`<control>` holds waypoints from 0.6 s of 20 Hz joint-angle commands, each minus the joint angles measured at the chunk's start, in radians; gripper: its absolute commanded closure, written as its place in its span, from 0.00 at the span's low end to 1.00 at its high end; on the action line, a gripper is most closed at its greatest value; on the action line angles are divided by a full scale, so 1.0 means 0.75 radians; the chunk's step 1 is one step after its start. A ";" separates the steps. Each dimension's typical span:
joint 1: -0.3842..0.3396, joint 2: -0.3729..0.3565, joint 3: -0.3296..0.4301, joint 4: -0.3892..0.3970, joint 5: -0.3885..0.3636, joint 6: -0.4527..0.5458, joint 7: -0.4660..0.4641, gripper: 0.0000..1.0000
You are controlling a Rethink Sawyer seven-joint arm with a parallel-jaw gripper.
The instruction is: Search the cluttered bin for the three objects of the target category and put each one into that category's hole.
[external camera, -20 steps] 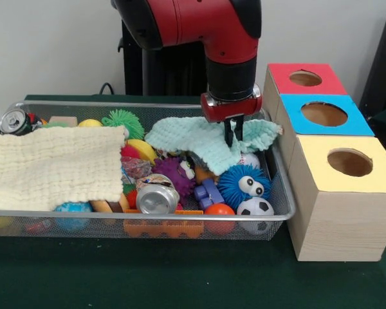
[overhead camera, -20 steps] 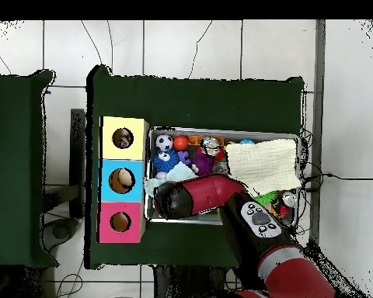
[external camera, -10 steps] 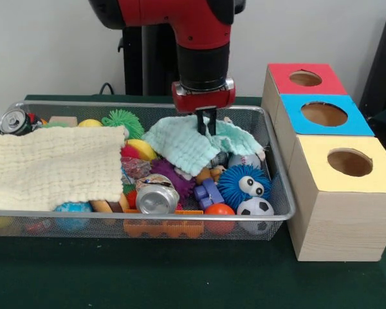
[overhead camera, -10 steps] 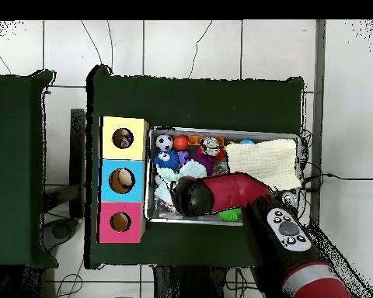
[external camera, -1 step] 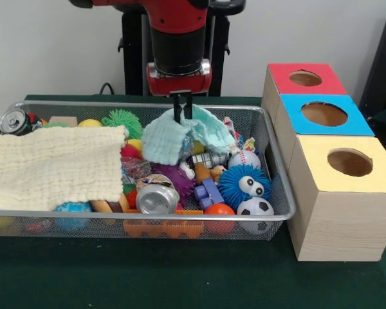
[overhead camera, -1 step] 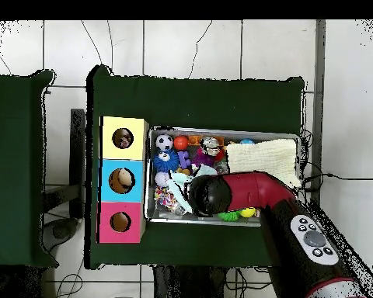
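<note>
My gripper point(external camera, -1 step: 181, 106) pinched the mint cloth point(external camera, -1 step: 170, 138) at upper centre of the front view; overhead, my arm point(overhead camera, -1 step: 248, 190) hid that pinch.

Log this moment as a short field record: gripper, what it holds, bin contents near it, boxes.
gripper: shut on mint cloth, above the bin's middle
mint cloth: pinched at its top, bunched and hanging, lower folds on the toys
wire bin: crowded with toys
cream cloth: spread over the bin's other end
near mint cloth: baseball, blue googly-eyed ball, crushed can
boxes: red, blue, yellow, one hole each
</note>
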 commanded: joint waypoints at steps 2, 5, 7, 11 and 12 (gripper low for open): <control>-0.076 -0.008 0.151 -0.095 0.011 0.194 -0.305 1.00; -0.095 -0.003 0.170 -0.102 -0.012 0.203 -0.312 1.00; -0.109 0.000 0.179 -0.112 -0.026 0.213 -0.327 1.00; -0.136 0.013 0.199 -0.146 -0.054 0.245 -0.368 1.00; -0.140 0.016 0.204 -0.153 -0.059 0.252 -0.375 1.00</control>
